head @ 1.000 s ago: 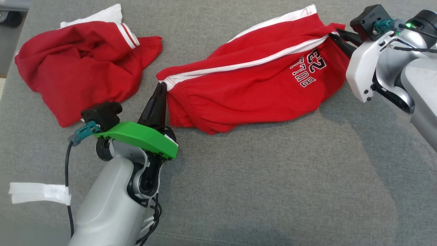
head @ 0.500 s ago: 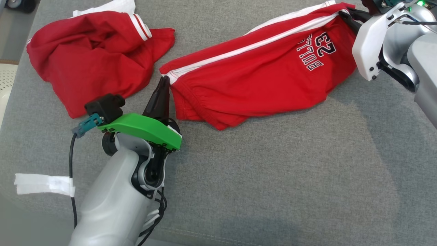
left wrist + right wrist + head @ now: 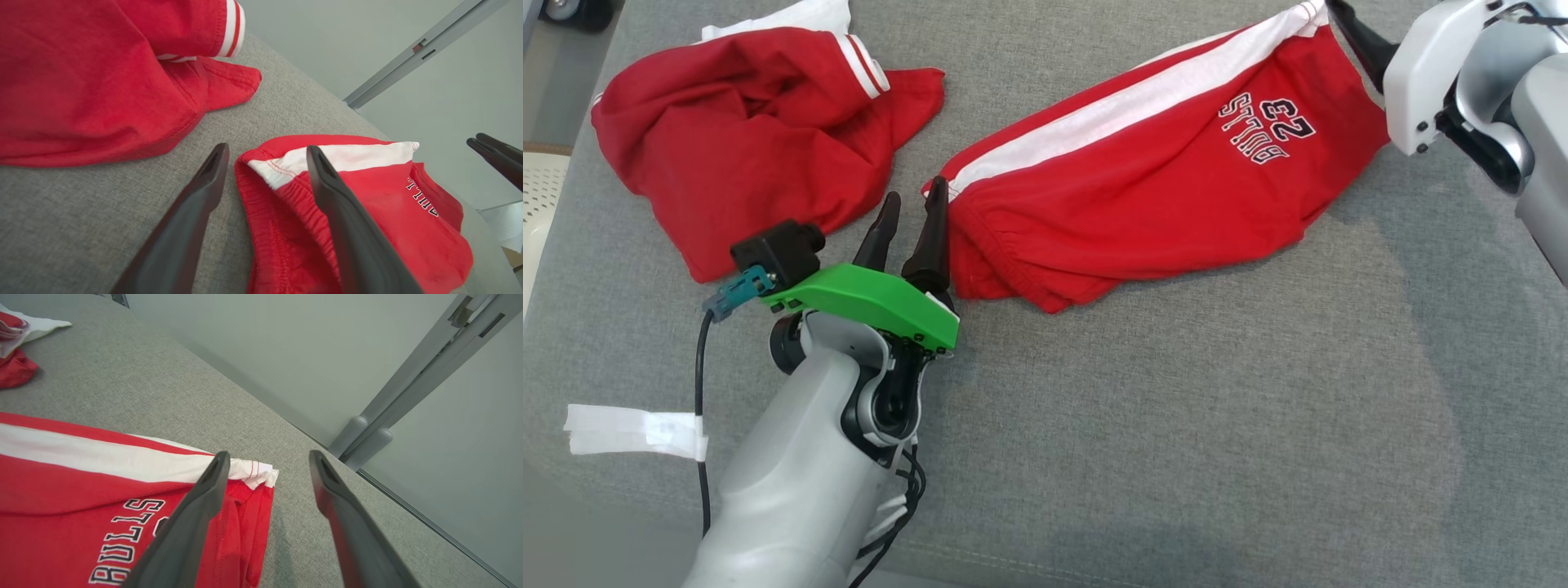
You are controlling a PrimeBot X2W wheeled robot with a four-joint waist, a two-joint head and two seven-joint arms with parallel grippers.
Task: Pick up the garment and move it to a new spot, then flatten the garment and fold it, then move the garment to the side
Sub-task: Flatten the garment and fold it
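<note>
The garment is a pair of red shorts with a white side stripe and "BULLS 23" lettering. It lies stretched out on the grey cushion. My left gripper stands open at the waistband corner. In the left wrist view that corner lies between the two fingers of the left gripper. At the top right, my right gripper is open just over the leg hem, gripping nothing. One of its fingers shows in the head view.
A second red garment with white trim lies crumpled at the left, close to my left gripper. A white tape tag hangs on the left arm's cable. The cushion's far edge meets a wall and a metal frame just beyond the shorts.
Both grippers were shut on the shorts' two ends and have now opened, letting go. The shorts have settled flatter, with the white stripe spread wider. The head camera shifted slightly.
</note>
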